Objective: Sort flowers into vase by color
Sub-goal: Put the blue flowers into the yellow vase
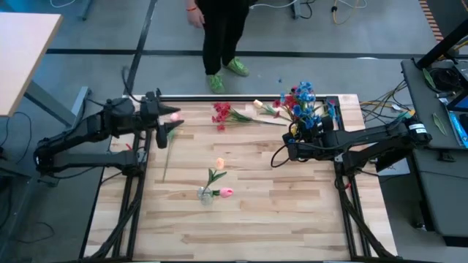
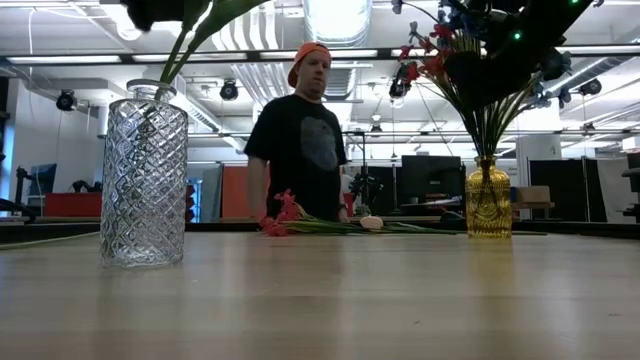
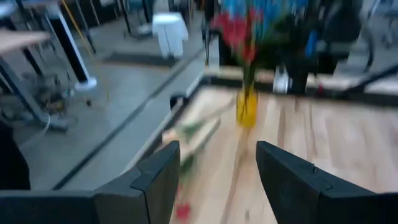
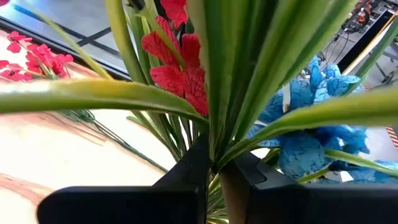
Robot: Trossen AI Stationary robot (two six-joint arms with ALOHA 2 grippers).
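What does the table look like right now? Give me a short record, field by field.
left hand: open, near the table's left edge, pink bud beside it
right hand: shut on stems of the red and blue bunch
yellow vase: holds that bunch
clear vase: peach and pink tulips
loose on table: red flowers, cream bud
person: standing beyond the table

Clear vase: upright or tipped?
Upright. The clear vase stands on its base on the table, green stems rising from its neck.
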